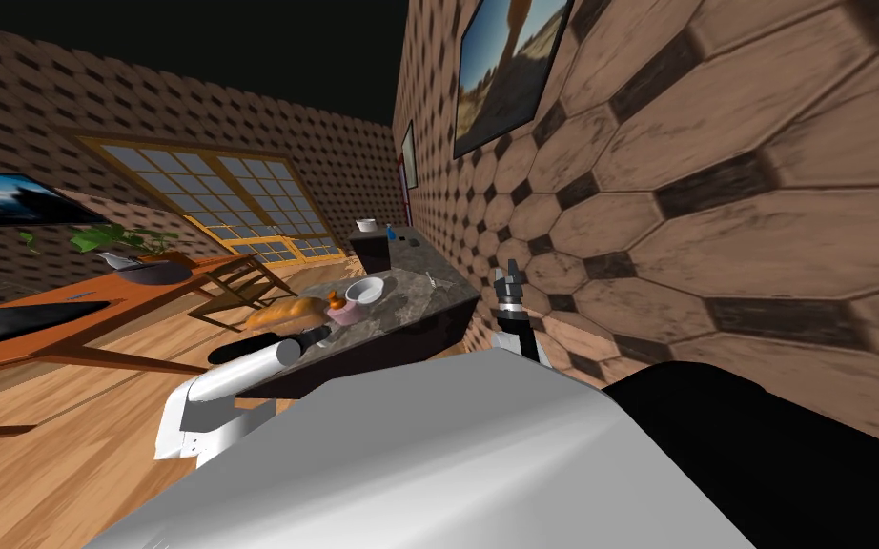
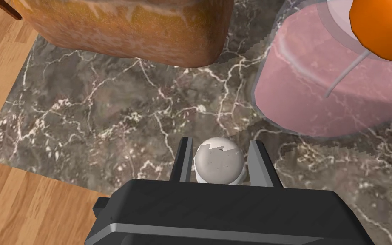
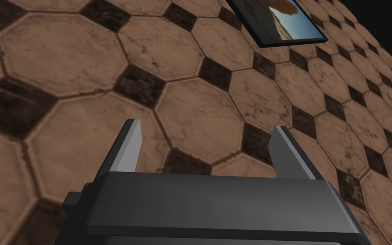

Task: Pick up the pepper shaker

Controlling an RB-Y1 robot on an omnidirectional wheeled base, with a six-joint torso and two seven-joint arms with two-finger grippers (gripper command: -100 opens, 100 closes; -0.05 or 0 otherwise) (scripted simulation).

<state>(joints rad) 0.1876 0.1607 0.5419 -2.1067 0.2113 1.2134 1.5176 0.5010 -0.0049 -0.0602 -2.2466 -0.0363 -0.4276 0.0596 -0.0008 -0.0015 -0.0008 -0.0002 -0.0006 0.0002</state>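
The left gripper (image 2: 220,142) appears clamped on the white pepper shaker (image 2: 220,165), which stands on the marbled worktop (image 2: 106,119) near a pink container (image 2: 318,85) — small, light, rigid. Its domed top is likely slippery — grip the sides. The right gripper (image 3: 205,136) is spread wide.

The worktop is dark marble with white veins. The pepper shaker (image 2: 220,163) has a smooth, matt, scuffed pale dome. The pink cup (image 2: 318,93) looks translucent. The floor (image 2: 16,204) is wood planks.
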